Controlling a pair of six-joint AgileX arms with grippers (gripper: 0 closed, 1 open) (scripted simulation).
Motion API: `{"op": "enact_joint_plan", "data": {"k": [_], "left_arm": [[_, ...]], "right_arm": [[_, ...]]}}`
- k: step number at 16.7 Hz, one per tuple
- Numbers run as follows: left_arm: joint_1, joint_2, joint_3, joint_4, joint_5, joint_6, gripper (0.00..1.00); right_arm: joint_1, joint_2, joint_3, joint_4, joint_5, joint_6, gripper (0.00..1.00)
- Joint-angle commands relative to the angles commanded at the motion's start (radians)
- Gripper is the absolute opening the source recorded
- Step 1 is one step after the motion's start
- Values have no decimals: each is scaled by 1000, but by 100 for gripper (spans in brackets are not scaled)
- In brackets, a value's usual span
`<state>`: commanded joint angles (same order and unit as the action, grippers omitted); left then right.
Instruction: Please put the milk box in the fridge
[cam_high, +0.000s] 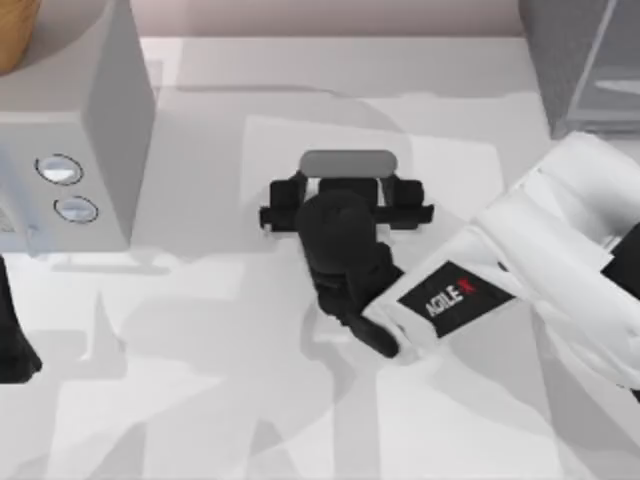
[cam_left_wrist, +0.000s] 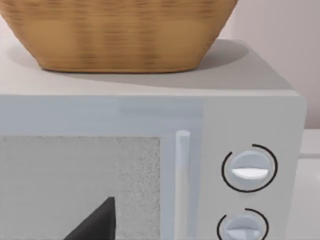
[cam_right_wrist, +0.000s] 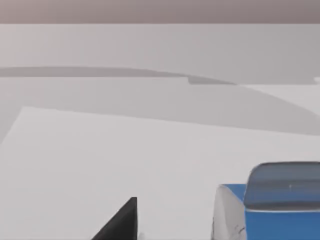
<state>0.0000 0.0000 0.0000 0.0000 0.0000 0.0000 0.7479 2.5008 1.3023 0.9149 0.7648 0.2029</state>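
White surface (cam_high: 200, 400) carries everything, seen from above. Right arm reaches in from the top view's right side, its black wrist over the middle of the surface, right gripper (cam_high: 348, 192) pointing down at the milk box (cam_high: 348, 163). From the top view just the box's grey cap strip peeks out beyond the gripper body, so the box sits under and just beyond the gripper, mid-surface. Right wrist view has the milk box (cam_right_wrist: 272, 210) close up: blue top, grey cap piece, a white edge on one side. One dark fingertip (cam_right_wrist: 120, 222) shows apart from the box, with bare surface between them. Whether the fingers are apart or together, cannot tell; the second finger isn't seen, and contact with the box looks unlikely but is unclear.

Fridge (cam_high: 585, 60) sits at the far right corner of the top view, dark grey with a pale glassy panel and light frame edge, well apart from the milk box.

Pale grey microwave (cam_high: 70, 130) with two round knobs (cam_high: 60, 170) stands at the far left, a woven basket (cam_left_wrist: 120, 35) on top of it. Left arm is parked at the left edge, its left gripper (cam_high: 15, 350) near the microwave front; a dark fingertip (cam_left_wrist: 97, 222) shows in the left wrist view before the microwave door (cam_left_wrist: 80, 185). Finger state there, cannot tell.
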Motion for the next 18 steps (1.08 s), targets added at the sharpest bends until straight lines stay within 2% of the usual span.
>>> {"op": "enact_joint_plan", "data": {"k": [9, 18], "left_arm": [[0, 0, 0, 0, 0, 0, 100], [0, 0, 0, 0, 0, 0, 100]], "right_arm": [[0, 0, 0, 0, 0, 0, 2], [3, -2, -1, 0, 0, 1, 0]]}}
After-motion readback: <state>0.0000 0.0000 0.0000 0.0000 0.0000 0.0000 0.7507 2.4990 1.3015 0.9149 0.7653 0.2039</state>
